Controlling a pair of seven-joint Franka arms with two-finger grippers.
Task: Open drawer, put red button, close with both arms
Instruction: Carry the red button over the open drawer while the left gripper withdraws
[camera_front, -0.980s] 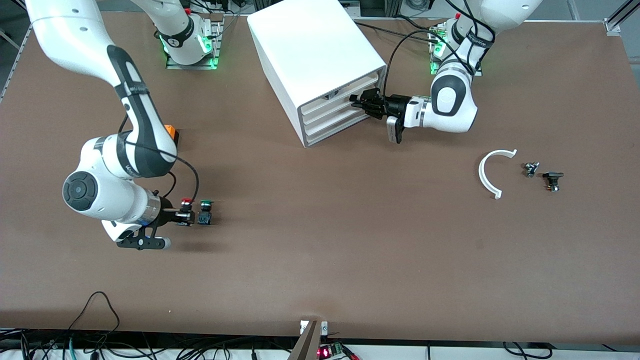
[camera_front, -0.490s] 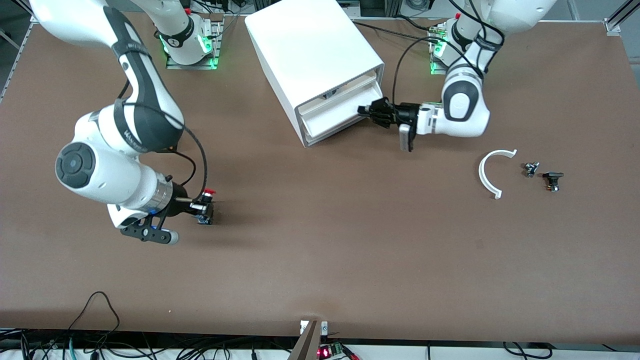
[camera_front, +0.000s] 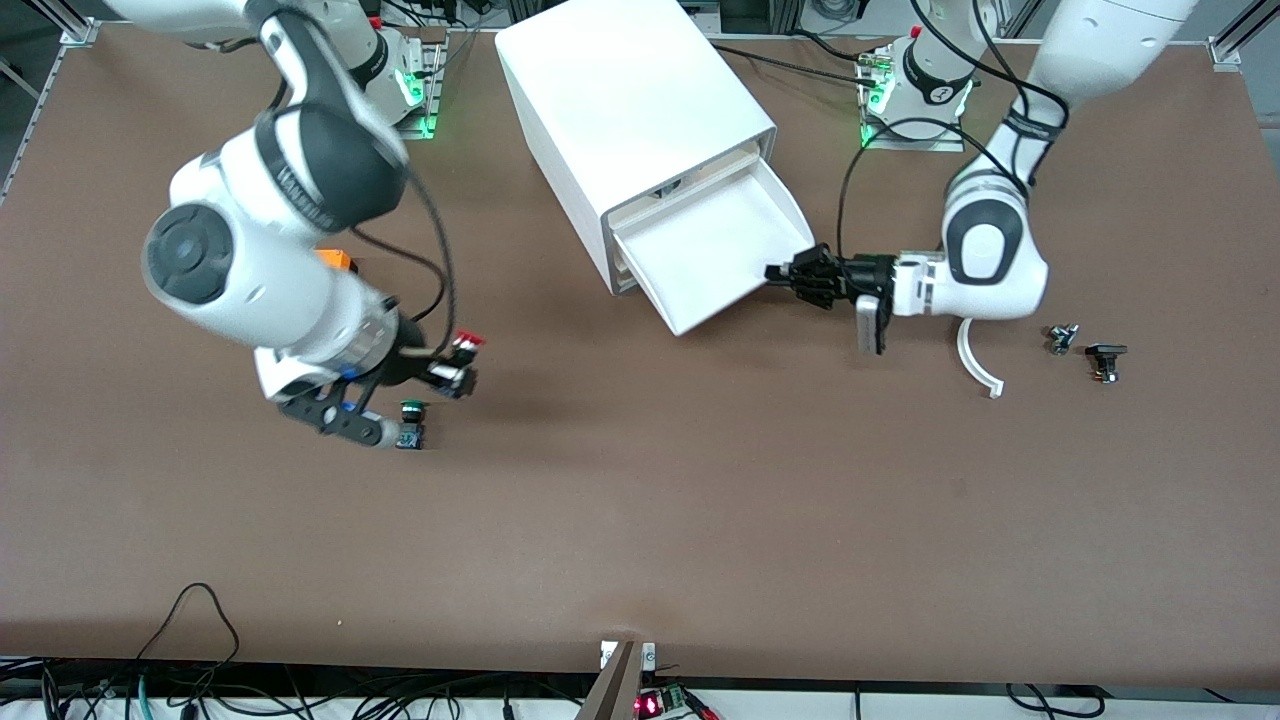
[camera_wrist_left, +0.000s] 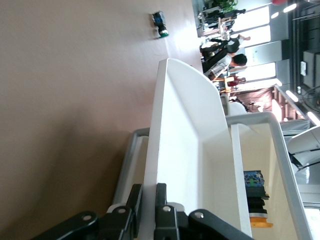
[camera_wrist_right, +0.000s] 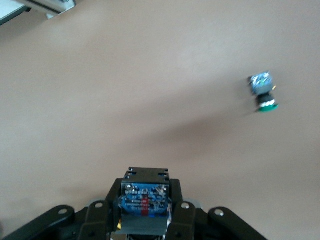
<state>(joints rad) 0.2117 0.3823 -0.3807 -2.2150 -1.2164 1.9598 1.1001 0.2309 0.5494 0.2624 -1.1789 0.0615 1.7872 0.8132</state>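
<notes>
Your right gripper (camera_front: 455, 365) hangs in the air above the bench, wrist tipped down and toward the left arm's end, jaws clamped on the red button (camera_front: 466, 342). Your left arm reaches in low from its base, forearm level, and your left gripper (camera_front: 790, 275) has its jaws pinched on the front edge of the drawer (camera_front: 715, 255).

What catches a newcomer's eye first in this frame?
The drawer stands pulled far out of the white cabinet, the left gripper shut on its front edge. Toward the right arm's end, the right gripper holds the red button in the air above the table, near the green button.
</notes>
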